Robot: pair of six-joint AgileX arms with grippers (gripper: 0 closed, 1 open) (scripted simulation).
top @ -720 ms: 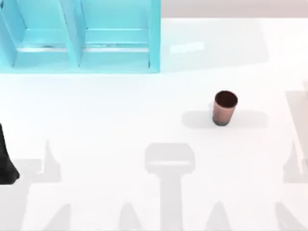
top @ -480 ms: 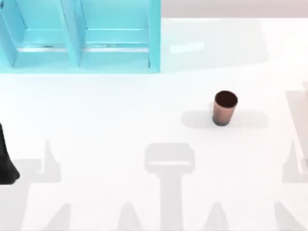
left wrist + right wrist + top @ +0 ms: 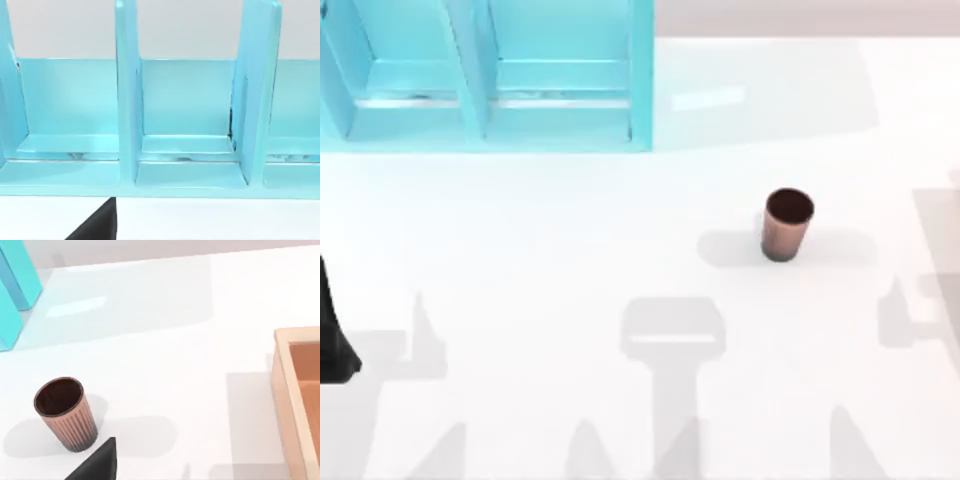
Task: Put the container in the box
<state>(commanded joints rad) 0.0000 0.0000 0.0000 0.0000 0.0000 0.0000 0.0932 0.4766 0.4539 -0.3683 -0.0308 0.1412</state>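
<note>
The container (image 3: 787,225), a small copper-brown ribbed cup with a dark inside, stands upright on the white table right of centre. In the right wrist view the container (image 3: 65,415) is close to a dark part of my right gripper (image 3: 97,465), which is not touching it. The box (image 3: 295,405), tan with an open top, shows one corner beside the container's patch of table. My left arm (image 3: 332,335) is parked at the table's left edge, and a dark part of the left gripper (image 3: 95,227) points toward the cyan rack.
A cyan rack with upright dividers (image 3: 480,80) stands at the back left of the table, and its dividers (image 3: 127,100) show close up in the left wrist view. Grey arm shadows lie across the front of the white table (image 3: 620,230).
The arm shadows at the table's front right have slid leftward. The container and the left arm have not moved.
</note>
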